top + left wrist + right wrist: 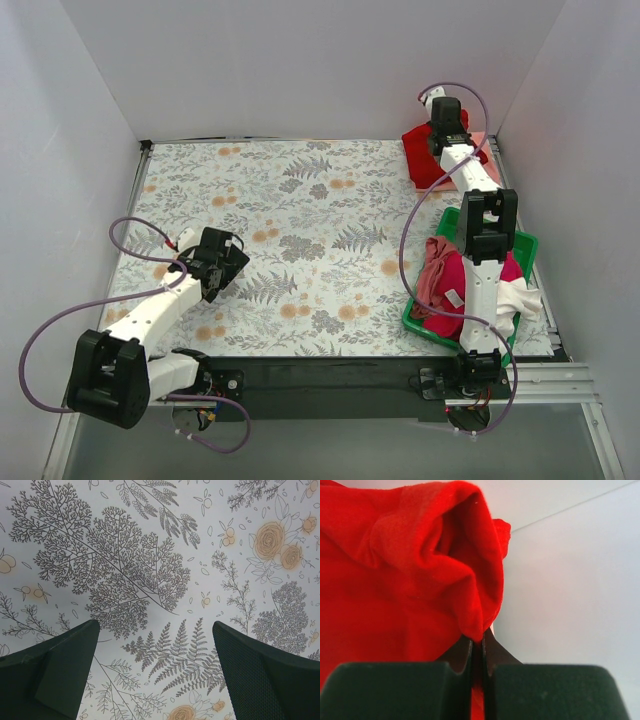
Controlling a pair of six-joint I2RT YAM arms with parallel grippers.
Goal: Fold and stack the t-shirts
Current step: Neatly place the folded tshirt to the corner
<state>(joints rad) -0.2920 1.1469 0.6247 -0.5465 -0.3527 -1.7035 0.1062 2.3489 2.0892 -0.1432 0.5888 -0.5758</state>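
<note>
Right tool [477, 647]: I am pinching red t-shirt [395, 580], apparently by a fold. Left tool [155, 625]: hanging wide, table [150, 545] beneath it.

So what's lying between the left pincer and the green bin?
Only the floral table cover, bare from the left pincer to the green bin, as the top view shows.

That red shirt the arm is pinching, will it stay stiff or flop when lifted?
Probably floppy: the red shirt bunches in soft folds where the right gripper pinches it. Lifted, it would likely dangle from that one fold and lose its shape. It looks like thin, light cloth, so weight seems no problem.
</note>
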